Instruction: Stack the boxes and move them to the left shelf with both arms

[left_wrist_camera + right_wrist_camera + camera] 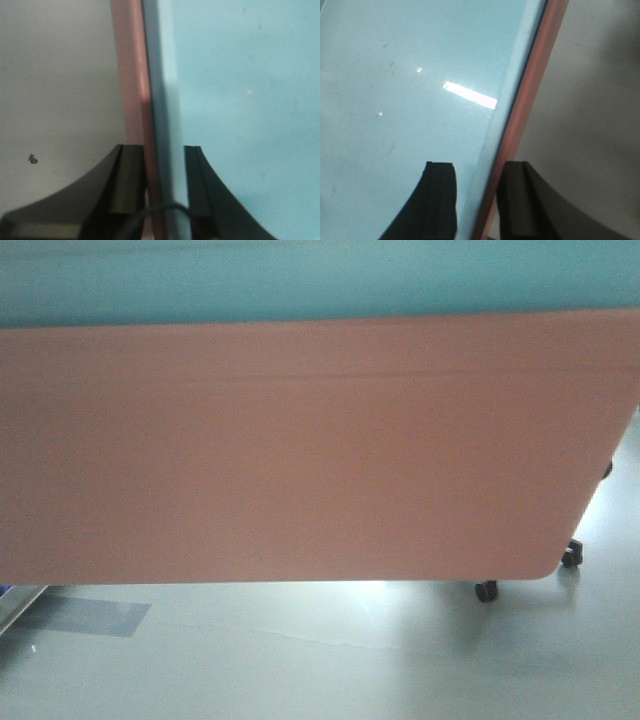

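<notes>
Grey glossy floor (300,660) fills the lower front view, with a grey tape patch (85,617) at left and two black casters (486,591) at right. Above the floor you see the stack (300,390) held in the air. The pink bin's (300,450) side spans nearly the whole frame. The blue bin (300,275) sits nested inside it and shows as a band along the top.

Left wrist view: the left gripper (165,190) straddles the doubled wall, one finger (130,180) outside the pink wall and the other on the blue inner side. The jaws are narrowed onto the two walls. A thin black cable (160,206) crosses between the fingers.

Right wrist view: the right gripper (480,200) straddles the opposite doubled wall the same way. Its outer finger (517,200) lies against the pink wall. You cannot tell whether the inner finger touches the blue wall.
</notes>
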`<state>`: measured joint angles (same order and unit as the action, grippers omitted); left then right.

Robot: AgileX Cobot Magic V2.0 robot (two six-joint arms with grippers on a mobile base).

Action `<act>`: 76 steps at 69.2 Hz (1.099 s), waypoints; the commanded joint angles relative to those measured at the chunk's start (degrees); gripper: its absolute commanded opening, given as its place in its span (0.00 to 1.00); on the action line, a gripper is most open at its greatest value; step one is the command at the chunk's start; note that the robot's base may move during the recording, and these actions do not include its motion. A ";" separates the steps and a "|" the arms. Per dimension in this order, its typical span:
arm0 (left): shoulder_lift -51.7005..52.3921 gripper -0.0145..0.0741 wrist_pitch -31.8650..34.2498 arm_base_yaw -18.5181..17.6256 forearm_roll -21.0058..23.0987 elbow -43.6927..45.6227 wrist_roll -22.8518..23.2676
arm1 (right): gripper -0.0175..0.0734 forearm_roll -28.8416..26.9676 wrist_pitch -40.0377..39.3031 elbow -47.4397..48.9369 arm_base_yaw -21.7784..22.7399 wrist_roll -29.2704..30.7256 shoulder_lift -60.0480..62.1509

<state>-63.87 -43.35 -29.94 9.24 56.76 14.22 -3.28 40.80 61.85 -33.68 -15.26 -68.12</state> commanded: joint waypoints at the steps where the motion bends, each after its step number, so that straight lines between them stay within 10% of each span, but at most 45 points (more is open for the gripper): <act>1: 1.79 0.16 5.60 0.12 0.25 2.21 -1.65 | 0.25 2.19 -4.34 1.84 0.39 4.12 2.40; 76: 1.79 0.16 5.60 0.12 0.25 2.21 -1.65 | 0.25 2.19 -4.34 1.84 0.39 4.12 2.40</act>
<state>-63.87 -43.37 -29.94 9.33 56.76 14.22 -3.28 40.80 61.85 -33.68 -15.26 -68.12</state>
